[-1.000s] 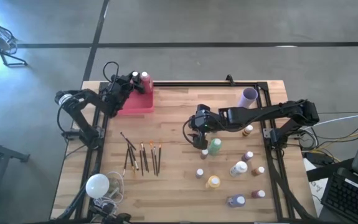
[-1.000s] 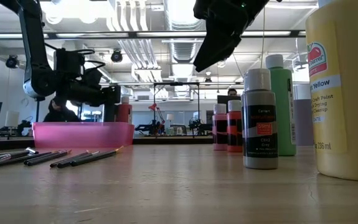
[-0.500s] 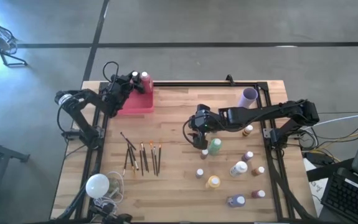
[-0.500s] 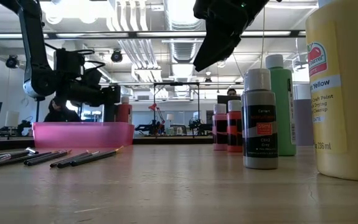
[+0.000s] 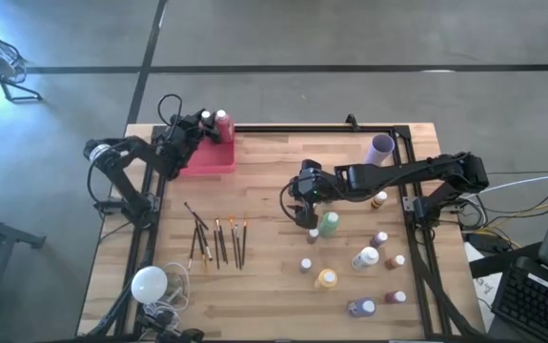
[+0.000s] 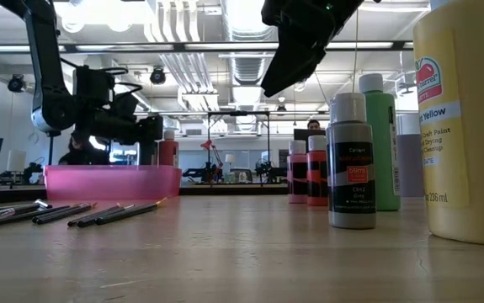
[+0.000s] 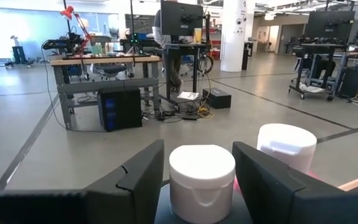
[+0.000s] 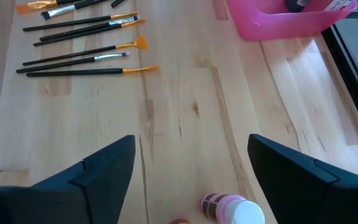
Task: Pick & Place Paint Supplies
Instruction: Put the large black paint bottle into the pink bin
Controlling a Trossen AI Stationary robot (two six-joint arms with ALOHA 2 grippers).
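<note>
The left gripper (image 5: 200, 125) hangs over the far end of the pink tray (image 5: 209, 164), its fingers spread to either side of a white-capped bottle (image 7: 202, 183) without clearly touching it; a second white cap (image 7: 286, 146) stands just beside. The right gripper (image 5: 304, 209), fingers apart and empty, hovers mid-worktop above a small pink-labelled bottle (image 8: 231, 208), next to the green bottle (image 5: 329, 225). Other white-capped bottles, yellow (image 5: 326, 279), purple (image 5: 361, 308) and tiny brown ones, stand scattered near the worktop's (image 5: 274, 276) right side. Thin dark paintbrushes (image 5: 218, 241) lie in a row between tray and white bulb (image 5: 148, 283). Against the earlier frames, neither arm nor any bottle shows a visible shift.
</note>
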